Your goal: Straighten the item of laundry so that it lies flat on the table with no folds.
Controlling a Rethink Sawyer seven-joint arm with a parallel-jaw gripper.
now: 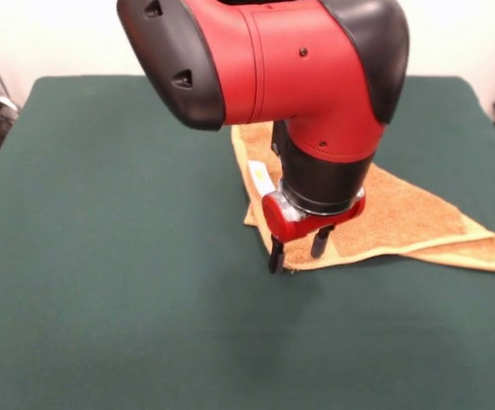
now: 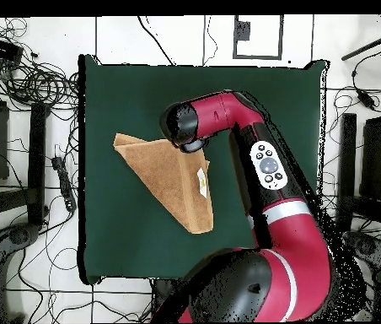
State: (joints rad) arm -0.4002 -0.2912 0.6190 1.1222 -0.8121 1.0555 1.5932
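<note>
Clearly, our towel [image 1: 418,213] is not flat: it lies folded over into a rough triangle on the green table [image 1: 102,256], with a doubled edge running along its near side in the front view and ending in a thick layered corner at the picture's right. We see a small white tag [image 1: 260,178] on the cloth near the corner closest to the arm. In the overhead view the towel [image 2: 164,173] sits around the table's middle, broad toward the far side and narrowing to a blunt end nearer the robot's base, with the tag [image 2: 202,179] along its right edge.

Our gripper [image 1: 297,254] stands at the towel's near corner in the front view, its two dark fingers [image 1: 275,254] parted and pointing down, tips at the cloth's edge; we cannot tell whether they touch it, and nothing is held between them.

Above it the red and black arm [image 1: 298,77] fills the top of the front view. From overhead, the arm [image 2: 270,181] curves in from the base, its wrist hiding the towel's corner. Cables [image 2: 25,76] lie on the floor around the table.
</note>
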